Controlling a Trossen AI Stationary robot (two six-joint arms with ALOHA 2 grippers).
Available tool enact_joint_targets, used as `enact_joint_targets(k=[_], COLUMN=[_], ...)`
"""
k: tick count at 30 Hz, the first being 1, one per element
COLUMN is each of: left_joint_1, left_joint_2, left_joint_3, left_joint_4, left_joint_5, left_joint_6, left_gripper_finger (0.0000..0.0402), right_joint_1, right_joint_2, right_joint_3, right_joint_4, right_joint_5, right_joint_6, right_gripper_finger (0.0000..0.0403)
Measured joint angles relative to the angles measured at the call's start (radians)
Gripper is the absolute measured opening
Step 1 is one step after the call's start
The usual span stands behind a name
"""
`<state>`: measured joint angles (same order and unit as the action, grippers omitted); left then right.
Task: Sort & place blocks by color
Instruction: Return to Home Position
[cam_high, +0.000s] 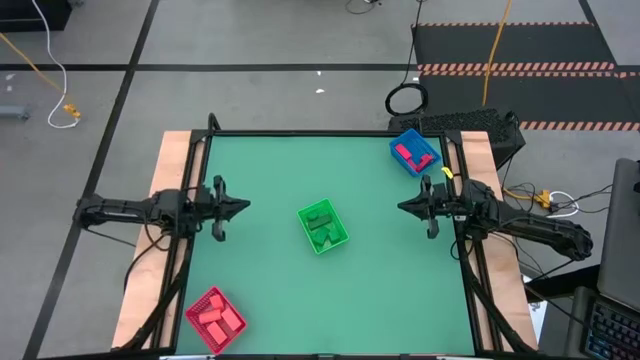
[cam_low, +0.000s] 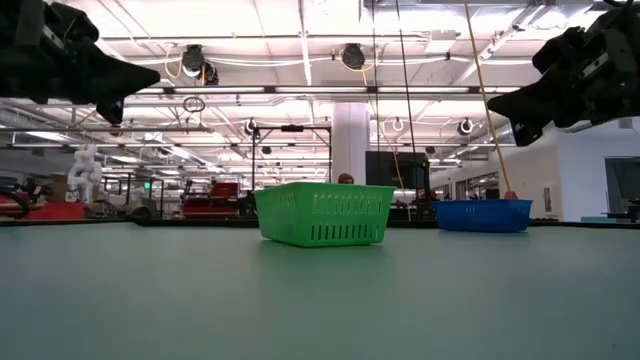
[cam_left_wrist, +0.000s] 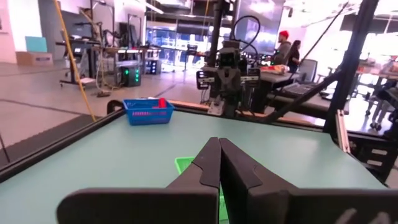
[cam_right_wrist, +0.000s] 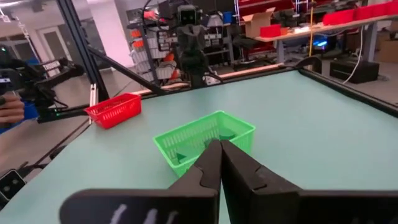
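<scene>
The blocks all lie inside bins. Dark green blocks (cam_high: 321, 228) sit in the green bin (cam_high: 323, 227) at mid-table, red blocks (cam_high: 214, 320) in the red bin (cam_high: 215, 319) at the near left corner, and pink-red blocks (cam_high: 412, 155) in the blue bin (cam_high: 414, 151) at the far right. My left gripper (cam_high: 246, 208) hovers shut above the table's left side. My right gripper (cam_high: 401, 207) hovers shut above the right side. Both point at the green bin (cam_right_wrist: 205, 140) from a distance and hold nothing.
The green tabletop (cam_high: 270, 290) has a dark raised frame around it. In the low view the green bin (cam_low: 323, 213) and blue bin (cam_low: 483, 215) stand on the table, with both arms high above. A person's hand (cam_right_wrist: 7, 107) shows beyond the table in the right wrist view.
</scene>
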<state>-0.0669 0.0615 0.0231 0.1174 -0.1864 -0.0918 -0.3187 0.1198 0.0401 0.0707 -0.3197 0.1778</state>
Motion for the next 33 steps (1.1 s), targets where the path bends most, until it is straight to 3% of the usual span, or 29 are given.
enact_joint_targets(k=[3,11,20,27,33], left_joint_1=[0.000,0.000,0.000,0.000,0.000], left_joint_2=[-0.058,-0.059,-0.054,-0.053,-0.053], left_joint_3=[-0.013,-0.013,-0.012,-0.012,-0.012], left_joint_4=[-0.028,-0.067,-0.083,-0.079,-0.078], left_joint_5=[0.010,0.014,0.055,0.055,0.055], left_joint_6=[0.001,-0.003,0.169,0.203,0.184], left_gripper_finger=[0.0000,0.0000,0.0020,0.0023,0.0023], right_joint_1=[0.000,0.000,0.000,0.000,0.000], right_joint_2=[-0.005,-0.007,-0.006,-0.006,-0.005], right_joint_3=[0.000,-0.001,-0.001,-0.001,-0.001], right_joint_4=[-0.005,-0.015,-0.019,-0.015,-0.017], right_joint_5=[0.000,-0.008,-0.073,-0.076,0.032], right_joint_6=[-0.007,-0.015,-0.046,-0.063,-0.044], right_gripper_finger=[0.0000,0.0000,0.0000,0.0000,0.0000])
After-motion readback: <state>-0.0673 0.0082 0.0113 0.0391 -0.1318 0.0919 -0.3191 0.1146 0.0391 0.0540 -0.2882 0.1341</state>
